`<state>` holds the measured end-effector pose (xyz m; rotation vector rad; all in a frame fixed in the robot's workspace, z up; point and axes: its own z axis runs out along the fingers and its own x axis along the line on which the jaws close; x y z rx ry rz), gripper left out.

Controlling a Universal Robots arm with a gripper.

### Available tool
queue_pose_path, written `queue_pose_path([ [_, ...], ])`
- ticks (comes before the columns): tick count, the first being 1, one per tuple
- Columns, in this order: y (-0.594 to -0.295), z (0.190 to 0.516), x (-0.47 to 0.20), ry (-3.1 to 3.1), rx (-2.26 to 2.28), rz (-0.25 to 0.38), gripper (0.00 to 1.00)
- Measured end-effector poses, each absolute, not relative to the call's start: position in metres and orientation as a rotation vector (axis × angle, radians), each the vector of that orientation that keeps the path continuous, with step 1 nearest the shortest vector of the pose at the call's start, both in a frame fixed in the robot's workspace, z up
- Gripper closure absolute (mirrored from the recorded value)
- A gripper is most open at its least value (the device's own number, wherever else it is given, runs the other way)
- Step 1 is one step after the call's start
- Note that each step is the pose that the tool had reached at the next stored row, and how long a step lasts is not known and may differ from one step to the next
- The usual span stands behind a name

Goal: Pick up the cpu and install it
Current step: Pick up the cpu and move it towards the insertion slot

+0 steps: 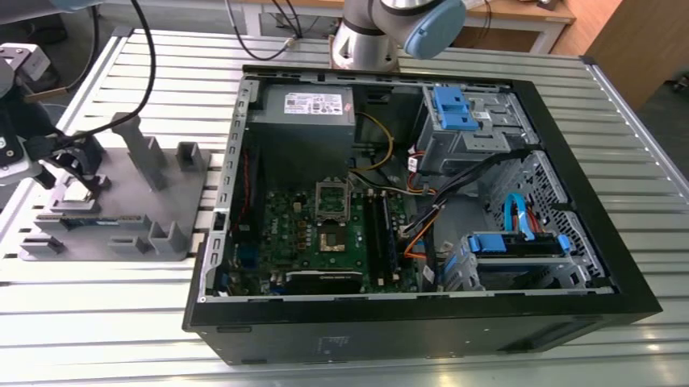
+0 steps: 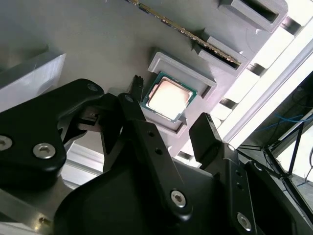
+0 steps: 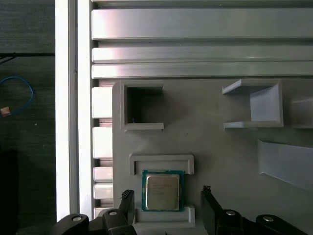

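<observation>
The cpu (image 3: 163, 191) is a small square chip with a shiny metal top and a green rim. It lies flat in a shallow pocket of the grey tray (image 3: 215, 152). In both wrist views my gripper (image 3: 167, 194) hangs just above it, open. One black fingertip (image 3: 127, 197) is on each side of the chip, with a gap to it. The cpu (image 2: 168, 98) shows between the fingers (image 2: 208, 128), untouched. In the exterior view the gripper (image 1: 67, 173) is over the tray (image 1: 129, 222) at the exterior view's left. The green motherboard (image 1: 323, 234) lies in the open computer case (image 1: 431, 322).
Upright grey blocks and posts (image 1: 144, 149) stand on the tray around the pocket. A memory stick (image 2: 195, 39) lies in a tray slot nearby. The case holds a power supply (image 1: 312, 105), blue drive bays (image 1: 457, 109) and loose cables (image 1: 431, 218). Everything rests on a ribbed aluminium table (image 1: 108, 322).
</observation>
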<state>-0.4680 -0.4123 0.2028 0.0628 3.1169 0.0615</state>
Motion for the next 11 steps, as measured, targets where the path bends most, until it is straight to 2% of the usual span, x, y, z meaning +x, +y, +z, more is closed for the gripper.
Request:
queue_pose_path([
  [11,-0.412,0.189,-0.468,3.108,0.053,0.062,0.35],
])
